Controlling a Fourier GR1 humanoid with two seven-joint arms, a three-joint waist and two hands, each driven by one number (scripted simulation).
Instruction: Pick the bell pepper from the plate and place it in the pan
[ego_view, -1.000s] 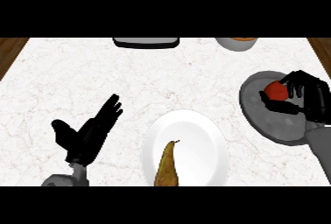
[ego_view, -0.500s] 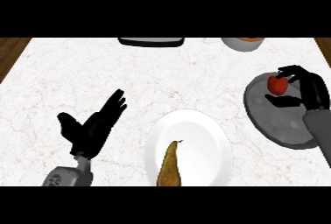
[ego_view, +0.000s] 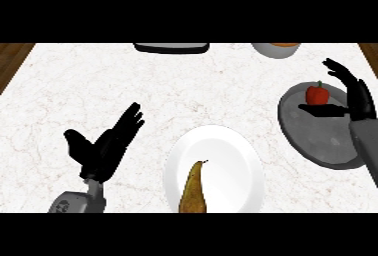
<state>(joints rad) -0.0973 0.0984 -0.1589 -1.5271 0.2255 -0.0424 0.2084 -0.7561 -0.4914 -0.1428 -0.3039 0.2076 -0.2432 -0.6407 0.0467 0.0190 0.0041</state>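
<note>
Red bell pepper (ego_view: 317, 95) in pan (ego_view: 323, 141) — right hand (ego_view: 359, 96) spread beside.

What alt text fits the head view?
A red bell pepper sits in the round grey pan at right, the black right hand open beside it. A white plate holds a yellow-brown tapered item; the left hand rests open, lower left.

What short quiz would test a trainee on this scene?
1. True or false: the pepper sits in the pan.
2. The right hand is: A open, B shut on the pepper, C out of view.
3. Fill in: the plate is coloured ___.
Key: 1 true; 2 A; 3 white.
</note>
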